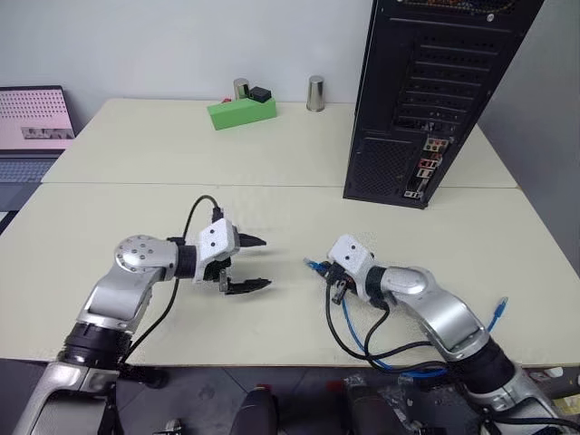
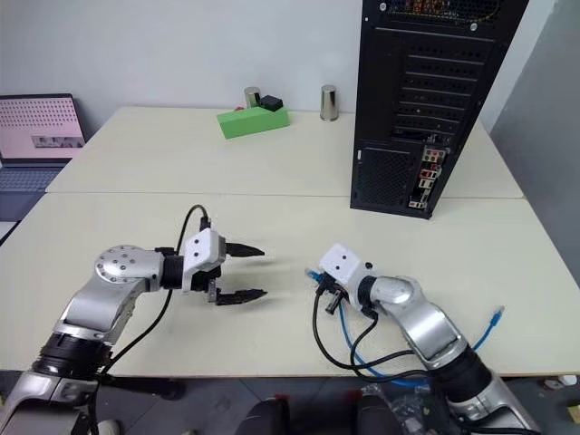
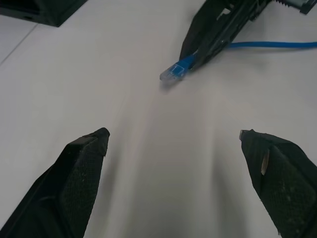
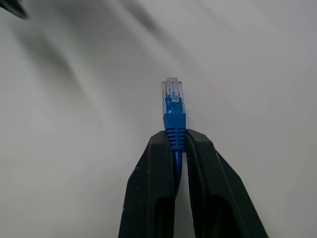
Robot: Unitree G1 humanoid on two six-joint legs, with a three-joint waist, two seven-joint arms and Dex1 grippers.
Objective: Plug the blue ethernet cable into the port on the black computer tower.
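Blue ethernet cable (image 4: 174, 124) is what you are carrying now, in your right gripper. Your left gripper (image 1: 251, 264) is hovering over the table (image 1: 272, 172) with its fingers spread wide and nothing between them; I would keep it clear, or ready to steady the cord. At the middle, your right gripper (image 4: 179, 144) is clamping the blue boot just behind the clear plug, which is pointing straight out past the fingertips. The rest of the cord is trailing off the near table edge. Farther right, the black computer tower (image 1: 435, 91) is standing well apart, its ports low on the rear panel. Keep the plug level as you approach.
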